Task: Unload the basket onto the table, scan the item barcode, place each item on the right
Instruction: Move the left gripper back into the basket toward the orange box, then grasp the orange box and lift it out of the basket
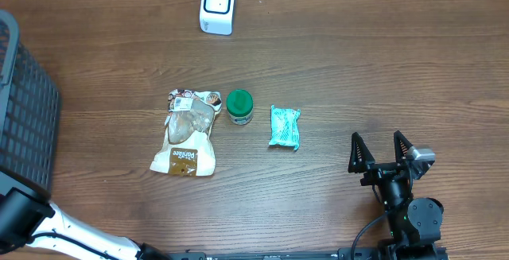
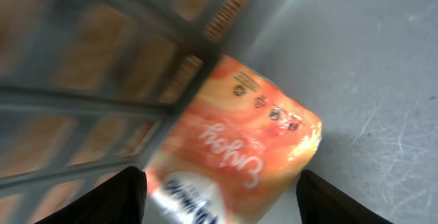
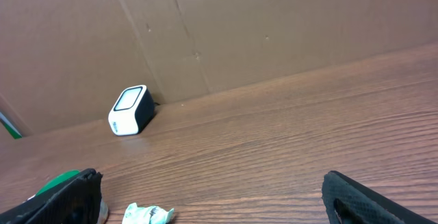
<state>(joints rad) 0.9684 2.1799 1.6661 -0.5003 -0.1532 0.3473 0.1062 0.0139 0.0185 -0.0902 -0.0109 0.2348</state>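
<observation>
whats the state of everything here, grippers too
scanner: upright at the table's far edge, nothing at it
snack bag: lying flat
green-lidded jar: upright, lid on
teal packet: lying flat
basket: standing at the table's left end
orange packet: lying in the basket by its wall
left gripper: open, straddling the orange packet
right gripper: open, empty

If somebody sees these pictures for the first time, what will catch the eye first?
An orange packet lying against the dark basket's mesh wall, between the left gripper's spread fingers. On the table, a brown snack bag, a green-lidded jar and a teal packet lie in a row, the white scanner beyond them.
</observation>
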